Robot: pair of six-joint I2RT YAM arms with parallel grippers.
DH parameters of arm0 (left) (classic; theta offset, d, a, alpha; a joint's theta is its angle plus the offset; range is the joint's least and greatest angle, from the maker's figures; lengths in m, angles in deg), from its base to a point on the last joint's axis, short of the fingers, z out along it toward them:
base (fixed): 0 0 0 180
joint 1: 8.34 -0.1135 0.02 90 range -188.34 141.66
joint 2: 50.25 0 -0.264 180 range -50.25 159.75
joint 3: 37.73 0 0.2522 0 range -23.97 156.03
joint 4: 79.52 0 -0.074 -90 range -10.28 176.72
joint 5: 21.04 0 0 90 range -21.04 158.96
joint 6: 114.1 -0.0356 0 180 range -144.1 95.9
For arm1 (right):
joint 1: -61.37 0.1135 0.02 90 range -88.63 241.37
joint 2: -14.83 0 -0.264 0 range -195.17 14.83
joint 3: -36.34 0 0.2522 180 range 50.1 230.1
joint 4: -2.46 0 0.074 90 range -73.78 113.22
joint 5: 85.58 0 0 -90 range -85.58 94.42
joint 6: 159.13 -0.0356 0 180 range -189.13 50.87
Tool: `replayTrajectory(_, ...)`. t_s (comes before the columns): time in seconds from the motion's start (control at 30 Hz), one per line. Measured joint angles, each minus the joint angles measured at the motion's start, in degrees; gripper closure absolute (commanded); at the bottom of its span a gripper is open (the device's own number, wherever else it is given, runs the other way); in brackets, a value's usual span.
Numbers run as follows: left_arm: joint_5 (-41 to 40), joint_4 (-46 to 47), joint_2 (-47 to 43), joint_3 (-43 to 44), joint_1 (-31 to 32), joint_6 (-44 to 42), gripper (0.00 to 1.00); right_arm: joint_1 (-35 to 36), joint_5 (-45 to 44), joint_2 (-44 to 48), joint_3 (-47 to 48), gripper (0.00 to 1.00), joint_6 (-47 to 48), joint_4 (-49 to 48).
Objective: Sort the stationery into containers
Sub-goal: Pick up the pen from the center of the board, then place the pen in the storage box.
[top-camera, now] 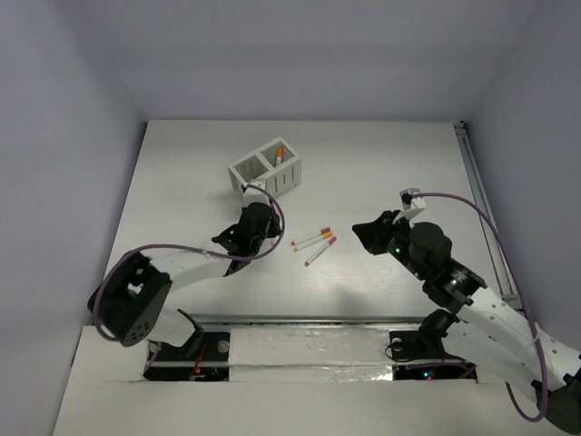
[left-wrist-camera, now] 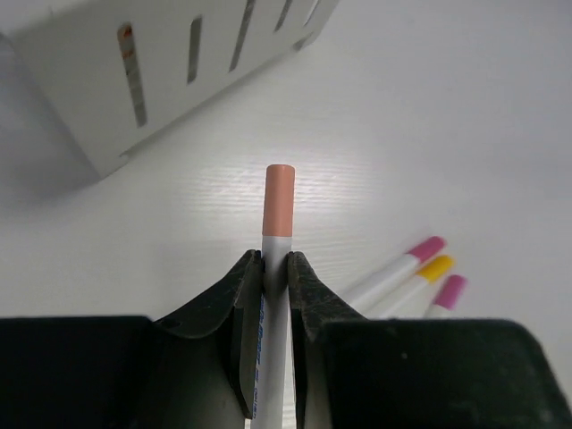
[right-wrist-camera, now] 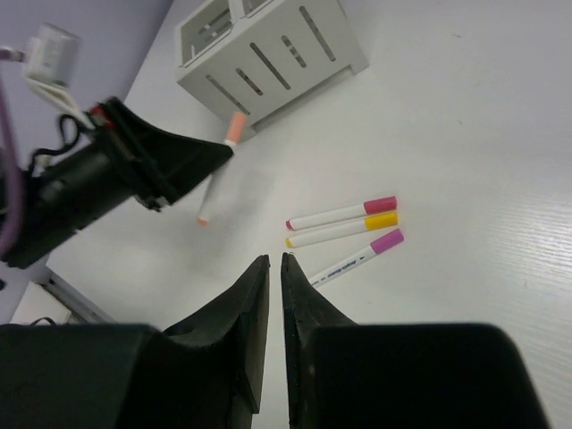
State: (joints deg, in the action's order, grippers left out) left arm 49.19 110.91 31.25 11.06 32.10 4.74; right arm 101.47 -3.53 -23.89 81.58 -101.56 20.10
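Note:
The white slotted organiser (top-camera: 268,169) stands at the back of the table, with one orange-capped pen (top-camera: 279,152) upright in its right compartment. My left gripper (top-camera: 258,211) is just in front of it, shut on a second orange-capped white pen (left-wrist-camera: 278,219) that it holds off the table, cap toward the organiser (left-wrist-camera: 170,80). Three pens lie together on the table: pink-capped (right-wrist-camera: 344,214), yellow-capped (right-wrist-camera: 344,230) and magenta-capped (right-wrist-camera: 357,256); they also show in the top view (top-camera: 314,242). My right gripper (right-wrist-camera: 275,259) is shut and empty, above the table near these three.
The left arm (right-wrist-camera: 98,179) reaches across in front of the organiser (right-wrist-camera: 268,54). Grey walls enclose the white table (top-camera: 390,173) on three sides. A rail runs along the right edge (top-camera: 477,182).

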Motion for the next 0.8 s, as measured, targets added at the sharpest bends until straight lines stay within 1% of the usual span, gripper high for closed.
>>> replayTrajectory(0.1,1.5,-0.1,-5.9,1.1,0.3,0.3,1.0,0.0,-0.9,0.0,0.7,0.84,0.0,1.7)
replayTrajectory(0.2,2.8,-0.4,-9.7,3.8,0.3,0.4,1.0,0.0,-1.9,0.3,1.6,0.84,0.0,3.1)
replayTrajectory(0.43,4.1,-1.5,-11.3,13.0,0.3,0.1,1.0,0.0,-3.2,0.4,2.6,0.84,0.0,3.8)
replayTrajectory(0.6,4.4,-1.9,-8.2,21.6,-2.0,-0.8,1.0,0.0,-3.3,-1.3,2.6,0.84,0.0,3.7)
replayTrajectory(0.8,2.2,-1.7,1.5,34.0,-6.6,-4.0,1.0,0.0,-3.3,-2.7,2.4,0.84,0.4,1.9)
